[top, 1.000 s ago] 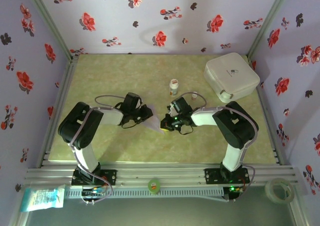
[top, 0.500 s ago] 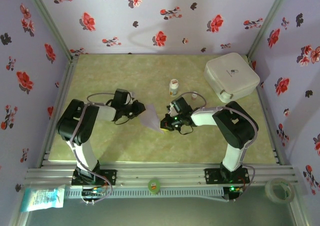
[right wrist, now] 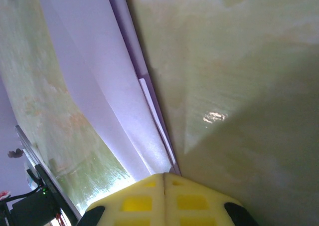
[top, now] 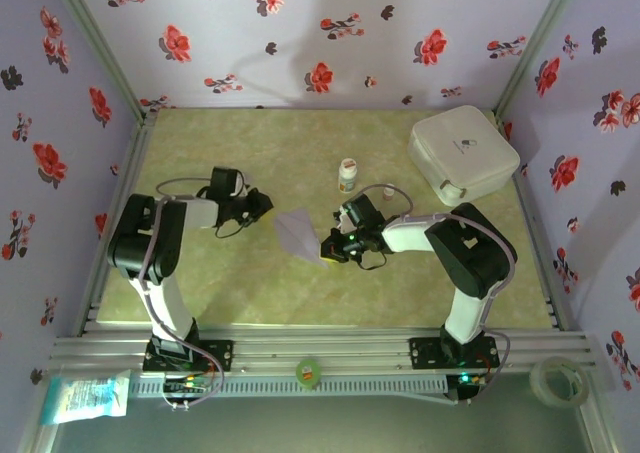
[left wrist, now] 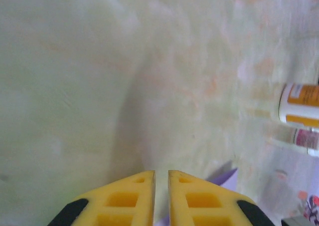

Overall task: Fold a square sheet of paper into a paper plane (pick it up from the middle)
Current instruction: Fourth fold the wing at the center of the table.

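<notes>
The right hand [top: 328, 248] has its yellow fingers [right wrist: 144, 201] pressed together, clamped on the near pointed end of the paper [top: 298, 232]. In the right wrist view, the folded lilac layers run away from the fingertips over the bench [top: 230, 283]. The paper is creased into a pointed shape and lies low on the bench between the two hands, its wider end toward the left. The left hand [top: 262, 204] sits just beside that wider end with its fingers [left wrist: 124, 201] a thin slit apart. A lilac corner shows close by one finger in the left wrist view, but I cannot tell whether they touch. Behind the paper stands a white bottle [top: 347, 176] with an orange label, and a smaller bottle [top: 388, 192] stands near the right arm. A white box [top: 463, 153] sits at the far right corner, well apart from the paper.
</notes>
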Controlling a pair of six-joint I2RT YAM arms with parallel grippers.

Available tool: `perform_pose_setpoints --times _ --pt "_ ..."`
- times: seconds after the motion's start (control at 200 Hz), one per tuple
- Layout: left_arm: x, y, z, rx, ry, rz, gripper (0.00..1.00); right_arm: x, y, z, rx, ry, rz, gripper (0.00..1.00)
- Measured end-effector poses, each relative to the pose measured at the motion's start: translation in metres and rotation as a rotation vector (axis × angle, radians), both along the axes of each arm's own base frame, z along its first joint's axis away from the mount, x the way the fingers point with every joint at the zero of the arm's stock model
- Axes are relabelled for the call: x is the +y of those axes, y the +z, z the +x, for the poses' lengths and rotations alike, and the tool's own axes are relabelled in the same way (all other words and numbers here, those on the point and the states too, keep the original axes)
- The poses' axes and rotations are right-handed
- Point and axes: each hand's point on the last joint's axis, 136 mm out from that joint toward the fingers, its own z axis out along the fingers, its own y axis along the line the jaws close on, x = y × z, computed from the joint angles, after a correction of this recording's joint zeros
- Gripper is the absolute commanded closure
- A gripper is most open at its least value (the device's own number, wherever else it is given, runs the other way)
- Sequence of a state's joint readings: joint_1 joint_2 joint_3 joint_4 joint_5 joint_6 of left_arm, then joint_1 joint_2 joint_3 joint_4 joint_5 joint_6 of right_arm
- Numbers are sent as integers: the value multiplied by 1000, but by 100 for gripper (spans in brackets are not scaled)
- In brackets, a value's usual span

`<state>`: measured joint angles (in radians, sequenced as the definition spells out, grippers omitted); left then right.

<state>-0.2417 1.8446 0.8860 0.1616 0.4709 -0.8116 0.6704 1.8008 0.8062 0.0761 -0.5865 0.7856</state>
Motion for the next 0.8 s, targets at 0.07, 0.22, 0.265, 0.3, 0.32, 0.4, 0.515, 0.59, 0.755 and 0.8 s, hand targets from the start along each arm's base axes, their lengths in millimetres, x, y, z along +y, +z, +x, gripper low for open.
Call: perform_pose_setpoints --times 0.07,0.22,0.265,0.3,0.32,0.4,0.515,0.59,0.755,0.8 --pt "5 5 3 -5 14 15 83 0 0 0 4 0 -4 100" --pt "0 28 -2 -37 0 25 82 -1 0 -1 9 -1 -10 100" --pt "-6 38 -4 -60 -17 21 82 -1 1 -1 9 -2 -11 100" --pt "-14 45 -7 -78 -38 16 82 -2 1 -1 11 -3 -13 100" --pt "-19 49 -9 -87 -53 13 82 -2 1 -1 11 -3 -13 100" --pt "-41 57 -21 -106 -118 -4 82 -2 2 -2 15 -3 -17 100" --pt "-71 58 -41 -103 -208 -21 82 -4 2 -3 22 -5 -26 100" --pt "-87 58 -51 -105 -253 -29 83 -5 2 -4 27 -9 -33 99" --pt "-100 39 -62 -74 -300 -10 89 -6 2 -6 31 -9 -44 98" --pt "-98 31 -62 -64 -301 9 89 -7 2 -6 31 -10 -46 97"
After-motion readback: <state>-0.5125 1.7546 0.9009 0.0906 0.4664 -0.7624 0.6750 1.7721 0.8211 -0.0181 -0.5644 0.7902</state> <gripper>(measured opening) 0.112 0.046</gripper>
